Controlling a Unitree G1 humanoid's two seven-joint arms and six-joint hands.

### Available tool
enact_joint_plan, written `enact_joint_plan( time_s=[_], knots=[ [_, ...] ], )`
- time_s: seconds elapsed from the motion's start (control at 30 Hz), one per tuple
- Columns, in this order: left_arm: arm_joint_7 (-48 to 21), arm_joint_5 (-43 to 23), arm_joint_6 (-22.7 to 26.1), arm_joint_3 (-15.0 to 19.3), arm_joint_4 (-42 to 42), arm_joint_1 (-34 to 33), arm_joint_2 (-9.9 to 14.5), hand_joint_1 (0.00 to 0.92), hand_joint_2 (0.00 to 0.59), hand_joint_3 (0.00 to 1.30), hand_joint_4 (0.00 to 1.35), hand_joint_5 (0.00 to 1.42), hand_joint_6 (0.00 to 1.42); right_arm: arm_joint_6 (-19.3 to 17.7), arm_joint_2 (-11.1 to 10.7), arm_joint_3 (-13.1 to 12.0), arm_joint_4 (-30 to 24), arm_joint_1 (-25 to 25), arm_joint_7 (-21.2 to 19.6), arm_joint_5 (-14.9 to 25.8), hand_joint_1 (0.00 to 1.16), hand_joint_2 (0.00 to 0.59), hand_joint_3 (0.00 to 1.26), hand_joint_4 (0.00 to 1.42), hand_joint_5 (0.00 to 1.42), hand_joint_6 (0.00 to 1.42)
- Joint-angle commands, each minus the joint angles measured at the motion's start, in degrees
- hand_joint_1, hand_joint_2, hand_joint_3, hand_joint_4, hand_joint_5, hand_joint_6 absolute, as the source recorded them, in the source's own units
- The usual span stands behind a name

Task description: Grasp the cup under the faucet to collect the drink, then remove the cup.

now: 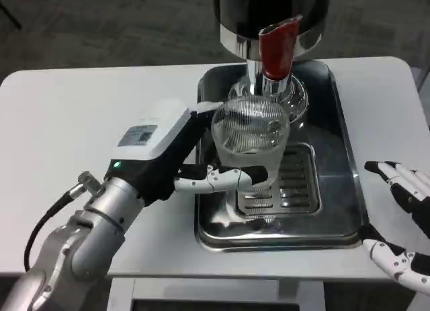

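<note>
We see the left hand [176,152] clamped on the cup [250,135] — thumb wrapped around its near side, fingers hidden behind the glass. The cup is clear, ribbed, upright, sitting over the drip grate [290,183] in the steel tray [349,190] at the bench's [80,116] far middle, just in front of the faucet [277,52] with its red lever. Right hand [403,224] hovers above the bench's near right edge — fingers apart, holding nothing.
</note>
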Motion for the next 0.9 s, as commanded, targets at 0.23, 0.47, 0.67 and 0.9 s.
enact_joint_plan(
  time_s=[0.23,0.47,0.67,0.9],
  knots=[
    [-2.9,-1.0,-1.1,-0.8,-2.8,-0.4,0.7,0.219,0.090,0.35,0.25,0.36,0.35,0.3,-0.4,0.3,0.4,0.2,-0.8,0.6,0.37,0.491,0.05,0.00,0.00,0.02],
    [-4.3,-1.6,-1.6,-0.6,-3.4,-0.2,1.0,0.218,0.092,0.34,0.23,0.35,0.34,0.3,-0.5,0.3,0.5,0.1,-0.9,1.0,0.38,0.493,0.06,0.00,0.00,0.03],
    [-4.4,-2.2,-1.6,0.5,-5.9,1.4,1.9,0.190,0.084,0.29,0.18,0.33,0.33,0.4,-0.8,0.4,0.5,0.2,-1.1,1.3,0.38,0.493,0.06,0.00,0.00,0.03],
    [-4.5,-4.0,-1.3,2.8,-10.3,3.7,3.5,0.165,0.075,0.29,0.16,0.33,0.33,0.5,-0.7,0.5,0.2,0.4,-1.6,1.3,0.38,0.494,0.07,0.00,0.00,0.03]
  ],
)
